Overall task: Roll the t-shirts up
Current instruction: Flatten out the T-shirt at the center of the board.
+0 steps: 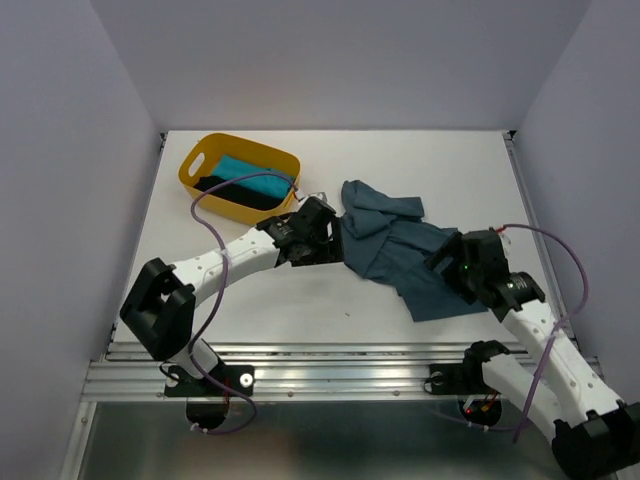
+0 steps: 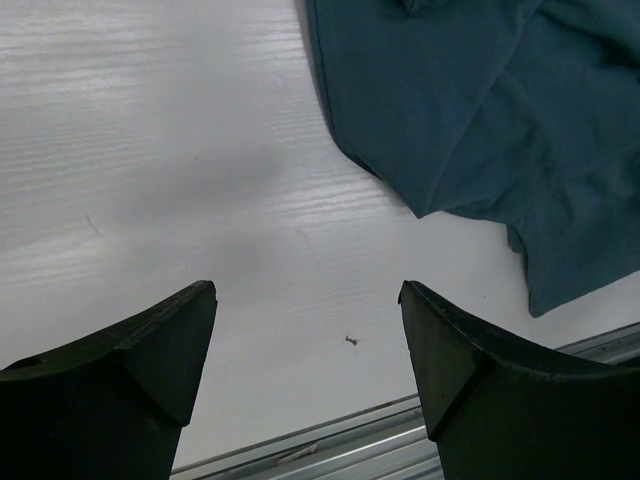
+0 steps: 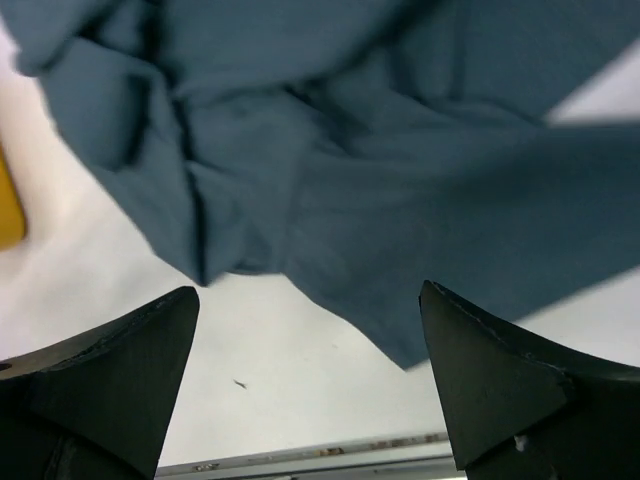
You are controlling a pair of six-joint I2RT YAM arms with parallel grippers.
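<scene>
Crumpled right of the table's (image 1: 450, 160) middle, between both arms: blue shirt (image 1: 395, 250). In the yellow tub (image 1: 200, 160) at far left: turquoise shirt (image 1: 245, 170) and black shirt (image 1: 235, 192). Soft, light and limp by the look; likely to bunch and drag. Best taken at a free hem corner. Left gripper (image 2: 305, 290) wide open, empty, over bare table just beside the cloth. Right gripper (image 3: 308, 295) wide open too, holding nothing, above the near hem. Bare room at far right and near left; metal rail (image 1: 350, 365) close along the near edge
</scene>
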